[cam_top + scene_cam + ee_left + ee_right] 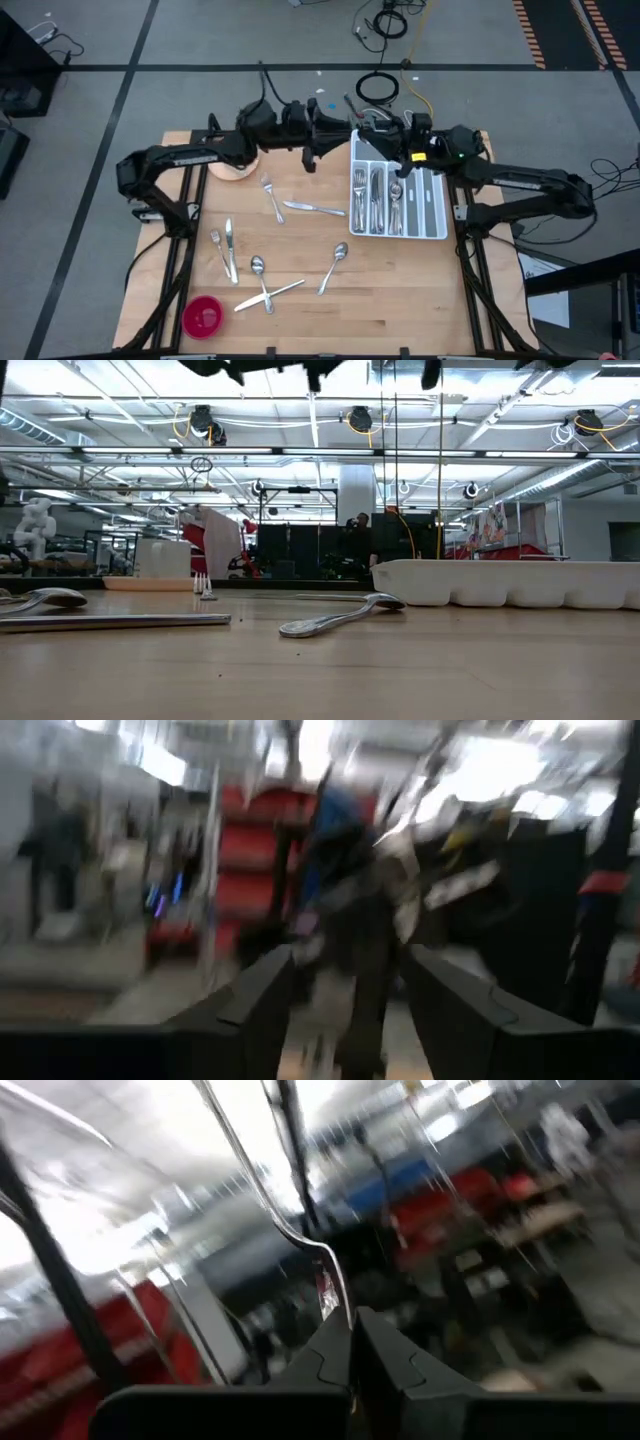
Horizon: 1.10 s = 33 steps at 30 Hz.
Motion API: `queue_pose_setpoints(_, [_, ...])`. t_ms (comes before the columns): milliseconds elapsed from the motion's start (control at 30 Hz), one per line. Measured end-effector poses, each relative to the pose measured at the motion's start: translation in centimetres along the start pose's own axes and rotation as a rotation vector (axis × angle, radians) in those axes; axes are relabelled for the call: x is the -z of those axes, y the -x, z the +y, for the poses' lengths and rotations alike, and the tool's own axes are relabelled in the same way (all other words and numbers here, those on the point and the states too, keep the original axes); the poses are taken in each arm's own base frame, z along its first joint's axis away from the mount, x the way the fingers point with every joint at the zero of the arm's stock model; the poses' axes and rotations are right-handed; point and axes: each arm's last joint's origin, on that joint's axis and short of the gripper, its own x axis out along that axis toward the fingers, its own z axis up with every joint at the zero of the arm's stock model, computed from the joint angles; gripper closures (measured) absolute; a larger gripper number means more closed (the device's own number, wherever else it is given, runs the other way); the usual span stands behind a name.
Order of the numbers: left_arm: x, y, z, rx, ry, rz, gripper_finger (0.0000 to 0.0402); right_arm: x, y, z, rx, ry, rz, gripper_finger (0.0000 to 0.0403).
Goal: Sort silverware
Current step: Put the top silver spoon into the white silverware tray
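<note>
Your right gripper [352, 1342] is clamped on a thin silver utensil handle [262, 1190]; which kind of piece, you cannot tell. It hangs above the white tray's [436, 222] far end. Your left gripper [345, 1010] stands spread, holding nothing, just beside the tray's far corner. Loose silverware [272, 198] lies on the table [400, 300]; sorted pieces [375, 196] rest in the tray.

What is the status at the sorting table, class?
Right gripper shut on a slim silver utensil, handed over near the white compartmented tray. Left gripper open. Loose silver forks, spoons and knives remain on table.
</note>
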Motion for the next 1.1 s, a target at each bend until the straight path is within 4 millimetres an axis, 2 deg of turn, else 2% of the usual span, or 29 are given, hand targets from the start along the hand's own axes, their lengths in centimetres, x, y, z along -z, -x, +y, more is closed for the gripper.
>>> queue_pose_setpoints(167, [-0.8,2.6,-0.3,-0.045,0.001,0.237,0.0199,-0.4,3.3,-0.4,0.256,-0.022,0.304,0.0402])
queue_pose_setpoints(267, [-1.4,4.0,-1.0,-0.046,-0.012,0.322,0.0198,-1.5,4.8,0.1,0.387,-0.011,0.481,0.0402])
queue_pose_setpoints(433, [-2.6,5.8,-2.0,-0.056,-0.006,0.382,0.0198,-4.2,5.7,1.8,0.492,0.069,0.722,0.0402])
queue_pose_setpoints(600, [-2.9,6.8,-2.5,-0.063,0.016,0.432,0.0198,-5.1,6.1,2.5,0.564,0.148,1.015,0.0402])
queue_pose_setpoints(733, [-2.9,7.2,-2.9,-0.059,0.037,0.464,0.0198,-4.3,5.9,1.9,0.589,0.179,1.251,0.0402])
queue_pose_setpoints(933, [-2.5,7.7,-3.7,-0.044,0.071,0.541,0.0198,-1.6,5.1,-0.1,0.59,0.158,1.619,0.0403])
queue_pose_setpoints(1100, [-2.4,8.2,-4.3,-0.019,0.095,0.585,0.0198,1.0,3.2,-2.0,0.45,0.179,1.768,0.0403])
